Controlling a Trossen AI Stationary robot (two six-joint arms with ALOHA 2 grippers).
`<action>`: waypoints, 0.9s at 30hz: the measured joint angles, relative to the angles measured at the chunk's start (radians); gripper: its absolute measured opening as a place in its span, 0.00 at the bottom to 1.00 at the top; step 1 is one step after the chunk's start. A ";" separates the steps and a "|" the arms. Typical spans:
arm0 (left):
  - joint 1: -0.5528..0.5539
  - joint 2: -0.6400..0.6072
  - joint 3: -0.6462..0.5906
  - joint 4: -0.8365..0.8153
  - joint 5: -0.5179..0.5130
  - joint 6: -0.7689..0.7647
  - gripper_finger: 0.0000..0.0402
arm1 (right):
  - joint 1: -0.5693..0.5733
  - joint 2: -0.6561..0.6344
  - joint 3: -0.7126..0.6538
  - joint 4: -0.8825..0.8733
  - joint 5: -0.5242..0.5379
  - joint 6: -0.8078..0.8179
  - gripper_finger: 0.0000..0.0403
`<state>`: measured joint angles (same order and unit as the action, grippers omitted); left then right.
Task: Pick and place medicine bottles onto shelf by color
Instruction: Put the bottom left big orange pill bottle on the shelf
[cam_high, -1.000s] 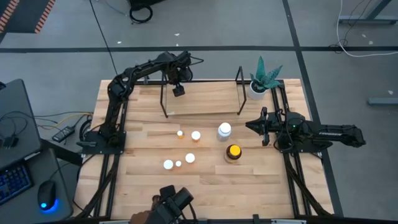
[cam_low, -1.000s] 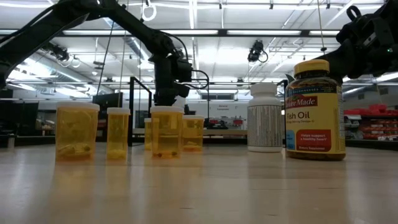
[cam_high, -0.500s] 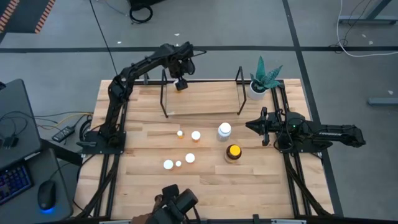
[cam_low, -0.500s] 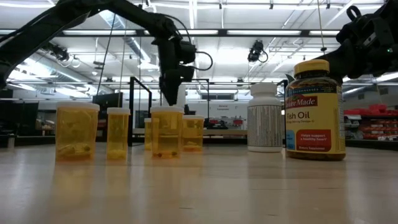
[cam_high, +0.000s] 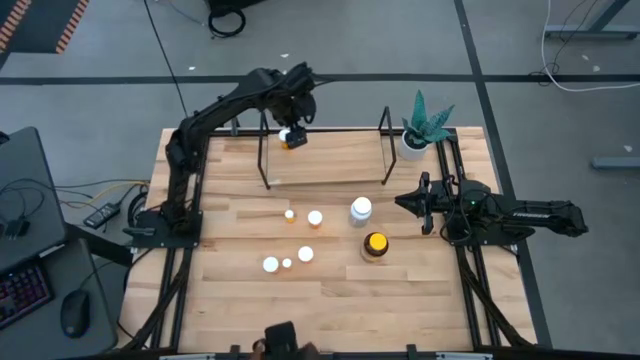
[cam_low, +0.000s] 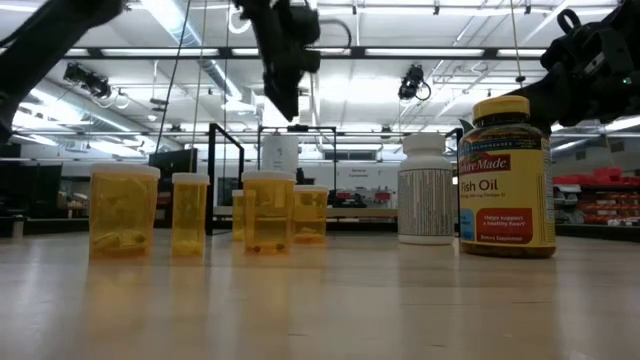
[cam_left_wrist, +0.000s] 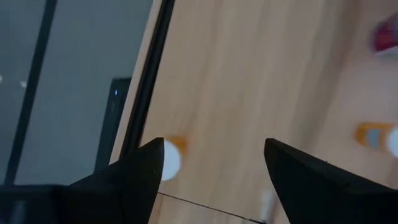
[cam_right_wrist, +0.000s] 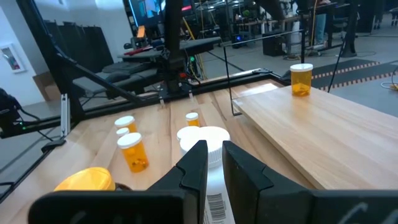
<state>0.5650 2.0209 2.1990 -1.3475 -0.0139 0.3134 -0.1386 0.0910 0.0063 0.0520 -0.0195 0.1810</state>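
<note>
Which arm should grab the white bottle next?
Right. The right gripper sits beside the white bottle, pointing at it. The left gripper is open, raised over the shelf, farther away.

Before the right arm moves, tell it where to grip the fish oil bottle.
Grip the fish oil bottle around its yellow cap, coming straight down: it stands upright, and the white bottle beside it crowds a sideways approach from the right gripper.

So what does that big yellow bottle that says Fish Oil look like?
The fish oil bottle is the biggest container on the table: dark amber plastic by the look of it, with a yellow cap and a yellow label showing a red patch. It stands upright on the wooden tabletop, capped, beside the white bottle without touching it. Nothing grips it; the right gripper hangs nearby.
</note>
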 joint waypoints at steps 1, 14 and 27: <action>-0.013 -0.016 0.000 0.001 0.000 -0.010 0.69 | 0.000 0.000 0.000 0.000 0.000 0.000 0.14; -0.210 -0.108 -0.001 -0.086 0.000 -0.093 0.68 | 0.000 0.000 0.000 0.006 0.000 0.000 0.14; -0.486 -0.146 -0.351 -0.014 -0.001 -0.144 0.68 | 0.000 0.000 0.000 0.006 0.000 0.000 0.14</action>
<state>0.0790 1.8745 1.8479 -1.3616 -0.0145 0.1691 -0.1387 0.0914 0.0065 0.0582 -0.0196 0.1810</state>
